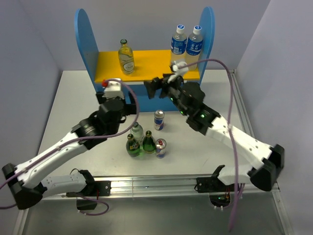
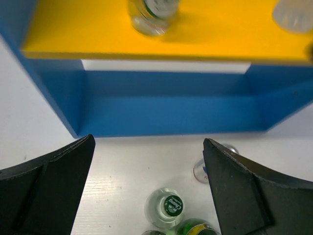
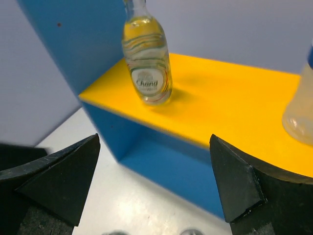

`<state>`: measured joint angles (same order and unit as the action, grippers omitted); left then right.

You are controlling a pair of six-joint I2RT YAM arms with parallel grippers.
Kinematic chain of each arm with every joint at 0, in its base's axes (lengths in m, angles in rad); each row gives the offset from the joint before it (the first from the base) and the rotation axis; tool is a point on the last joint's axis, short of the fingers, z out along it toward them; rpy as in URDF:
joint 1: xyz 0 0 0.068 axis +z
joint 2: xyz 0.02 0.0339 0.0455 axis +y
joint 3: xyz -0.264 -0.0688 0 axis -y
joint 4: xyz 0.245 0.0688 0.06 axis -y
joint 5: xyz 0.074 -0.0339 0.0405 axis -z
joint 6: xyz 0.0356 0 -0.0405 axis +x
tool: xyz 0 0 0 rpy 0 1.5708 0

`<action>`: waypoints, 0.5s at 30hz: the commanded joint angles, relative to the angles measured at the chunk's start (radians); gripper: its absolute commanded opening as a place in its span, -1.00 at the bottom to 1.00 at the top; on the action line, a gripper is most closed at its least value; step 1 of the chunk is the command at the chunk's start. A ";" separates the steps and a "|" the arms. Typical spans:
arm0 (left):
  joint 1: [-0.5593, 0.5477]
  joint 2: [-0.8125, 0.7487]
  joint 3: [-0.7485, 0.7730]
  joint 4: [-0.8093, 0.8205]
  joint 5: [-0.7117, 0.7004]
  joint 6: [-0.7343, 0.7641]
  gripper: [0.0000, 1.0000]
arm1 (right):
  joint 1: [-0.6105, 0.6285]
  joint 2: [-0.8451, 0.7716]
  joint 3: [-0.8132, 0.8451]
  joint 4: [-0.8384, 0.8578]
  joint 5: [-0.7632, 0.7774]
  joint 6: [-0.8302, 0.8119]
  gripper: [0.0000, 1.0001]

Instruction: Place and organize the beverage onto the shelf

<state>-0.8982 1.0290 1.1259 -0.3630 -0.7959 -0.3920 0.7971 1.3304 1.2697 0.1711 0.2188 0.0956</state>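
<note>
One clear glass bottle (image 1: 125, 56) stands upright on the yellow upper board of the blue shelf (image 1: 156, 61); the right wrist view shows the same bottle (image 3: 146, 58). On the table in front of the shelf stand a second clear bottle (image 1: 136, 131), two green bottles (image 1: 132, 146) (image 1: 148, 143) and two blue-and-silver cans (image 1: 159, 119) (image 1: 160, 148). My left gripper (image 1: 131, 105) hovers open just behind this group, with the clear bottle's cap (image 2: 172, 205) below its fingers. In front of the lower shelf opening hangs my right gripper (image 1: 155, 87), open with nothing in it.
Two taller plastic bottles with blue labels (image 1: 179, 41) (image 1: 194, 43) stand on the right end of the yellow board. The shelf's tall blue side panels (image 1: 84, 39) rise at both ends. Grey walls close in the white table (image 1: 73, 98) on three sides.
</note>
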 commanded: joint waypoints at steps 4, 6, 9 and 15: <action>-0.004 0.172 -0.024 0.052 0.118 0.001 0.99 | 0.019 -0.319 -0.243 0.010 0.057 0.081 1.00; -0.004 0.197 -0.051 0.073 0.127 -0.011 0.99 | 0.022 -0.403 -0.300 -0.031 0.074 0.087 1.00; -0.004 0.230 -0.075 0.090 0.149 -0.025 0.99 | 0.025 -0.503 -0.372 -0.082 0.103 0.093 1.00; -0.004 0.347 -0.066 0.196 0.267 0.004 0.99 | 0.025 -0.605 -0.486 -0.104 0.142 0.099 1.00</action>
<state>-0.8982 1.3361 1.0473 -0.2714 -0.6136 -0.4042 0.8158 0.7441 0.8173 0.0875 0.3248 0.1791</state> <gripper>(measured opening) 0.994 0.998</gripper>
